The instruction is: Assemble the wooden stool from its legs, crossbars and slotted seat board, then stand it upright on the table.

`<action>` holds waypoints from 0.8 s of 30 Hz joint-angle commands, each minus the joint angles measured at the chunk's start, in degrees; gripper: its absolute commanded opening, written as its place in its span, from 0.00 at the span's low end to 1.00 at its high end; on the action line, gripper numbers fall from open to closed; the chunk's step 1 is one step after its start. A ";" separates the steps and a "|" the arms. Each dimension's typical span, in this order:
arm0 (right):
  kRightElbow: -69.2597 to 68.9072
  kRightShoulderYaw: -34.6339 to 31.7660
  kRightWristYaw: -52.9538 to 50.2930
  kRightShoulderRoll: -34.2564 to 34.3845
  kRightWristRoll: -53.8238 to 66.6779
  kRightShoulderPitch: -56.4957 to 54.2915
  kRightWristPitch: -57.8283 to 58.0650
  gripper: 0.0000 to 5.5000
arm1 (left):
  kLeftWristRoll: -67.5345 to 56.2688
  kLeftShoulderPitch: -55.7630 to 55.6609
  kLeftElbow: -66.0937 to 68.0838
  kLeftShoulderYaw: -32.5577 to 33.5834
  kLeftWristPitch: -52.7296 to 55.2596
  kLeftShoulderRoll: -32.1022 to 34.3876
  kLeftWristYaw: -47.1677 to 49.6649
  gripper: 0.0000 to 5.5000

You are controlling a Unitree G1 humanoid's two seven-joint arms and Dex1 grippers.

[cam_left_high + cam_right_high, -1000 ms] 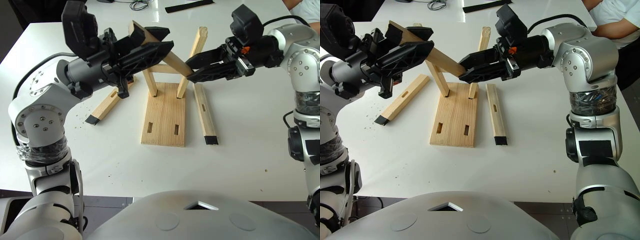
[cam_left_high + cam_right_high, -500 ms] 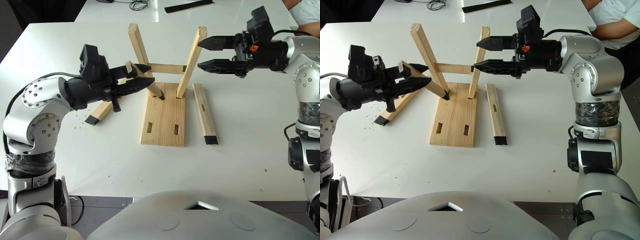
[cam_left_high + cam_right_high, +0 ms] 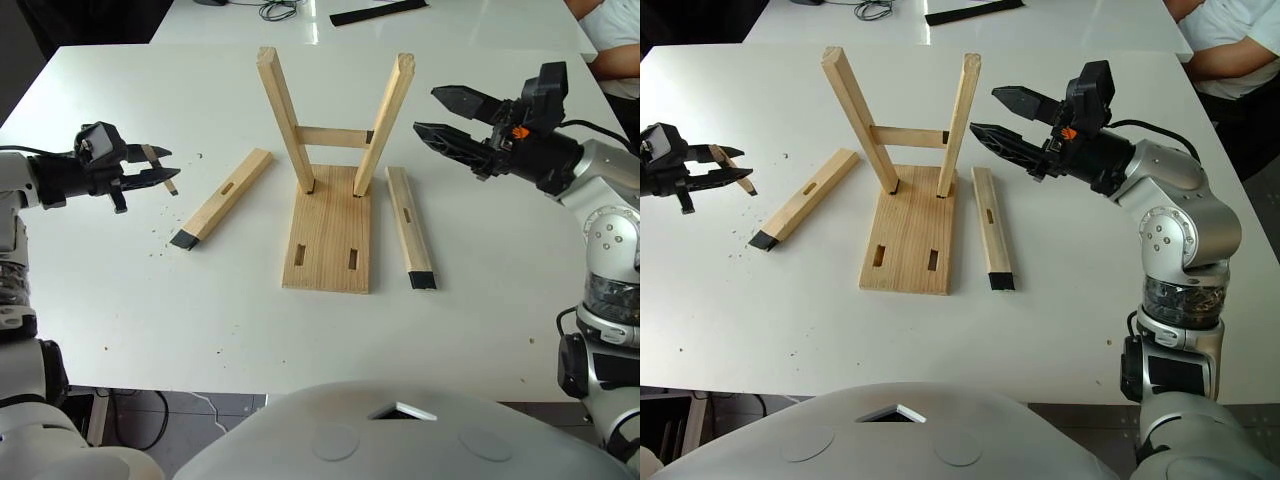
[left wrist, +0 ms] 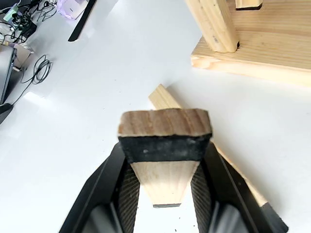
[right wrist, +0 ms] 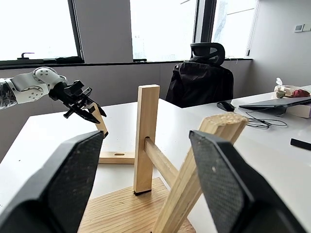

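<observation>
2 legs (image 3: 285, 120) and 1 crossbar (image 3: 332, 137) are standing joined in the seat board (image 3: 325, 285) (judged roughly half assembled). 2 loose legs (image 3: 222, 197) are lying at its 9 and 3 o'clock, and its near slots (image 3: 301, 254) are awaiting them. The left gripper (image 3: 165, 167), at 9 o'clock, is pinching the second crossbar (image 4: 165, 128); the right gripper (image 3: 427, 110), at 2 o'clock, is hovering with fingers spread, holding nothing.

The right arm (image 3: 1180, 235) has rounded silver-grey shells with small dark screws, a dark wrapped band under the big joint and a thin black cable along the forearm. The right gripper (image 3: 984, 110) is black, with two long pointed fingers (image 5: 73, 179) with rough pads and a small orange part at its base. The left gripper (image 3: 163, 165) is black too, on a black wrist.
</observation>
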 commanded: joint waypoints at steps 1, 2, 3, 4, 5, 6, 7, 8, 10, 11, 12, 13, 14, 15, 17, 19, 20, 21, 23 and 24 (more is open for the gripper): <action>0.32 0.95 -0.16 -0.46 0.26 -0.90 -0.26 0.59 | 0.32 1.47 2.52 -0.37 -2.00 -3.24 1.04 0.24; 0.45 0.99 -0.11 -0.61 0.32 -1.01 -0.25 0.59 | 0.03 2.68 2.01 -0.28 -2.00 -3.62 0.85 0.24; 0.54 0.97 -0.12 -0.71 0.37 -1.05 -0.26 0.59 | -0.24 4.02 1.34 -0.16 -1.83 -3.97 0.67 0.24; 0.51 0.90 -0.20 -0.77 0.47 -0.98 -0.21 0.59 | -0.38 5.38 0.61 -0.15 -1.72 -4.07 0.33 0.24; 0.49 0.80 -0.37 -0.75 0.56 -0.89 -0.15 0.59 | -0.38 6.30 0.09 -0.20 -1.72 -3.97 0.00 0.24; 0.25 0.52 -0.72 -0.64 0.97 -0.67 0.15 0.59 | -0.91 7.07 -0.91 -0.08 -0.85 -3.85 -0.54 0.24; -0.17 0.21 -1.01 -0.50 1.57 -0.37 0.55 0.59 | -1.79 7.97 -2.57 -0.01 0.51 -3.69 -1.27 0.24; -0.51 0.04 -1.21 -0.49 2.00 -0.14 0.84 0.59 | -2.81 9.31 -4.86 0.00 2.06 -3.43 -2.23 0.24; -0.94 0.10 -1.61 -0.61 2.44 0.14 1.10 0.59 | -5.52 12.88 -10.94 0.52 6.03 -2.89 -3.74 0.24; -1.08 0.12 -1.79 -0.70 2.60 0.24 1.23 0.59 | -7.74 15.06 -15.37 1.38 8.73 -2.52 -4.23 0.24; -1.18 0.10 -2.00 -0.72 2.83 0.31 1.42 0.59 | -9.88 16.70 -19.50 2.32 11.28 -2.23 -4.34 0.24; -1.38 0.00 -2.23 -0.75 3.18 0.56 1.61 0.59 | -12.81 18.04 -24.47 3.54 14.55 -2.02 -4.09 0.24; -1.69 -0.12 -2.48 -0.80 3.48 0.94 1.70 0.59 | -15.27 18.95 -28.74 4.64 17.45 -1.91 -3.67 0.24; -1.87 -0.10 -2.77 -0.73 3.59 1.28 1.68 0.59 | -17.59 19.42 -32.71 5.57 20.16 -1.95 -3.06 0.24; -2.17 -0.03 -3.29 -0.64 3.86 1.65 1.78 0.59 | -20.57 18.84 -37.20 6.88 23.69 -2.30 -1.75 0.24; -2.16 0.19 -3.54 -0.62 3.99 1.59 1.87 0.59 | -21.72 16.35 -37.54 7.85 25.35 -2.81 -0.38 0.24; -1.96 0.34 -3.49 -0.68 3.99 1.40 1.90 0.59 | -22.11 14.23 -36.48 8.36 25.83 -3.21 0.54 0.24; -1.63 0.51 -3.35 -0.72 3.95 1.10 1.92 0.59 | -22.36 12.20 -35.26 8.63 25.98 -3.66 1.21 0.24; -0.79 0.94 -2.93 -0.81 3.80 0.40 1.94 0.59 | -21.16 8.94 -32.05 7.81 24.67 -4.58 1.37 0.24; -0.34 1.16 -2.64 -0.87 3.76 0.03 1.96 0.59 | -19.52 7.51 -29.43 6.64 23.01 -5.28 0.99 0.24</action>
